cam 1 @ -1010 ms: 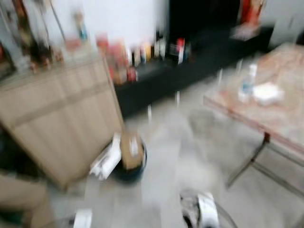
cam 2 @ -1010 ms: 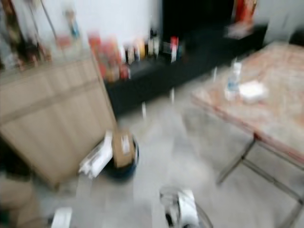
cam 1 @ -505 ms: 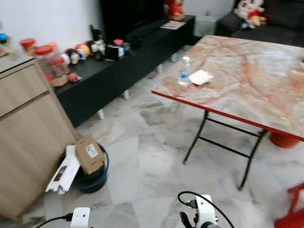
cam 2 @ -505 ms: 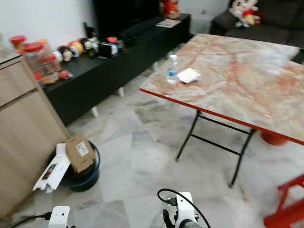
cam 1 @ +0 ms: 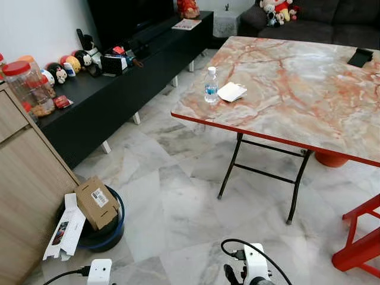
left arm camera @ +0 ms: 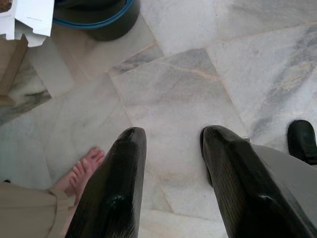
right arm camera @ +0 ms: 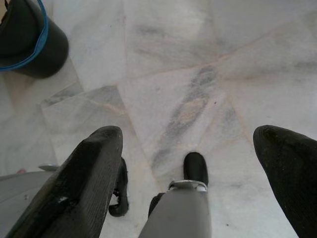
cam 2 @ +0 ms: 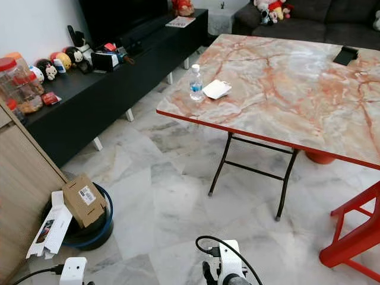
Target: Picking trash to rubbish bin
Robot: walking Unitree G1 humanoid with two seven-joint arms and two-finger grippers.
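Note:
A black rubbish bin with a blue rim [cam 1: 113, 233] stands on the floor at the left, beside a wooden cabinet. A brown cardboard box [cam 1: 96, 201] and a flat white carton [cam 1: 61, 228] stick out of it. On the marble table [cam 1: 309, 89] stand a clear water bottle [cam 1: 211, 85] and a crumpled white paper [cam 1: 231, 91]. Both arms hang low over the floor. My left gripper [left arm camera: 171, 183] is open and holds nothing. My right gripper [right arm camera: 193, 178] is open wide above bare tiles, and the bin [right arm camera: 29, 44] lies off to one side of it.
A person's bare foot [left arm camera: 85, 166] and trouser leg are close to my left gripper. A red stool [cam 1: 359, 237] stands at the right. A black low bench [cam 1: 101, 101] with toys runs along the wall. A dark sofa [cam 1: 309, 15] is behind the table.
The camera has swung round and steadied, so the blur is gone and more of the table and the red stool show. Both arms hang as before.

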